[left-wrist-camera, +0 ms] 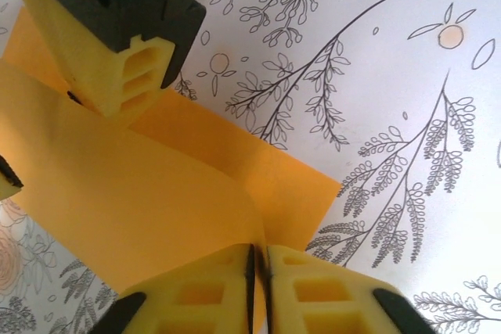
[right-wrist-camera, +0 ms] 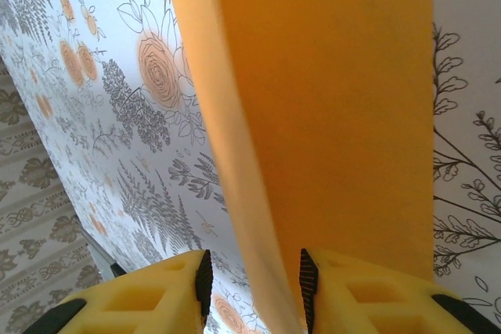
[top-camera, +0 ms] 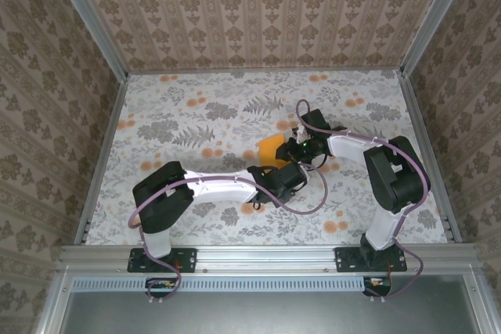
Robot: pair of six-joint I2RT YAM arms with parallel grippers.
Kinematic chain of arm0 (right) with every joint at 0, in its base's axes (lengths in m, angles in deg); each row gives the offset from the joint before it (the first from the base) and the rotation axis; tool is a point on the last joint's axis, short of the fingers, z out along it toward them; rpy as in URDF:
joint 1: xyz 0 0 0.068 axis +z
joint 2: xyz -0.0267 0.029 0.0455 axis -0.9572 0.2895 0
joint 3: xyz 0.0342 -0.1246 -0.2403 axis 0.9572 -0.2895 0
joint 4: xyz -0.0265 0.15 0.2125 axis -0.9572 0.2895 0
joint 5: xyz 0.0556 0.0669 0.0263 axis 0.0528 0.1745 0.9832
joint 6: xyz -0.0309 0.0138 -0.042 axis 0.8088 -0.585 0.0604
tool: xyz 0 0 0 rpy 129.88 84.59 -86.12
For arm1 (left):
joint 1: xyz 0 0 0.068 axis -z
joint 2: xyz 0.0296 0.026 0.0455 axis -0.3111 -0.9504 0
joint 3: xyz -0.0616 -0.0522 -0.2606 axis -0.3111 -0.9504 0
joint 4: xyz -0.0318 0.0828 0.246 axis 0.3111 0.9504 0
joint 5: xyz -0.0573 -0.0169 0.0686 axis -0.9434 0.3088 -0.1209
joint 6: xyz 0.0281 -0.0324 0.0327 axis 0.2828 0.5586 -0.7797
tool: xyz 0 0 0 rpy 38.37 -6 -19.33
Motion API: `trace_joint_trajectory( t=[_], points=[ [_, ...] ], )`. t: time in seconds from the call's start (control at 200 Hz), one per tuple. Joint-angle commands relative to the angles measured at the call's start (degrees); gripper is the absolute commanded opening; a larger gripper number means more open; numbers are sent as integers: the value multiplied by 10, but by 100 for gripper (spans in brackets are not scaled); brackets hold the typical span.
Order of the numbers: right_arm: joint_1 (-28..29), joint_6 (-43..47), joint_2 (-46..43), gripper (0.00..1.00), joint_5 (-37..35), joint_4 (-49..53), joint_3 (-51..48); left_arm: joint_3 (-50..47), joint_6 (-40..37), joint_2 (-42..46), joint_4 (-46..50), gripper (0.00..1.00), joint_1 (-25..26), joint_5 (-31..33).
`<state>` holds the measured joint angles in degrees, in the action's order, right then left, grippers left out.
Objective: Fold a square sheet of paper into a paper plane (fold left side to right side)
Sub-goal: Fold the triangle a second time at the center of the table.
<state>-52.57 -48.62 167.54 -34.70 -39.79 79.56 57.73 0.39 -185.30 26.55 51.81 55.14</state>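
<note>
Top view: we see the square sheet of paper (top-camera: 271,149) mid-table, met by left gripper (top-camera: 286,173) and right gripper (top-camera: 303,147); left wrist: fingers (left-wrist-camera: 313,287) pinched on a curled-over flap, uncreased; right wrist: fingers (right-wrist-camera: 368,295) apart, paper edge between them; we judge first fold unfinished.

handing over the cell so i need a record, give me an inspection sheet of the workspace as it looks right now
surface: floral-printed table, no spills seen
job's things: orange paper mid-table, one side lifted and curling over, not yet pressed flat
clutter: nothing seen
tools: left tool shut on the paper's lifted edge; right tool open, a finger on either side of the paper
cables: purple cables run along the arms and loop out by the grippers
surroundings: patterned walls on three sides, metal rail along the near edge
</note>
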Motion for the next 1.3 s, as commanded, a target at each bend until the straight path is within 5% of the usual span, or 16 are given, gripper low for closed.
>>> trace_joint_trajectory(
  t=[0.0, 0.435, 0.785, 1.14, 1.295],
  points=[
    [-3, 17, 3, 38, -16, 23, 18, -13, 5, 26, -8, 3, -11, -36],
    [-12, 26, -12, 46, -19, 7, 25, -98, 65, 113, -93, 0, -108, -230],
    [-50, 48, -153, 64, -91, -5, -56, -159, 149, 130, -195, 0, -217, -410],
    [38, 18, -150, 11, -92, -23, -146, -191, 206, 121, -242, 0, -276, -451],
    [70, 12, -116, 7, -112, -17, -149, -192, 212, 115, -232, 0, -286, -447]
  ],
)
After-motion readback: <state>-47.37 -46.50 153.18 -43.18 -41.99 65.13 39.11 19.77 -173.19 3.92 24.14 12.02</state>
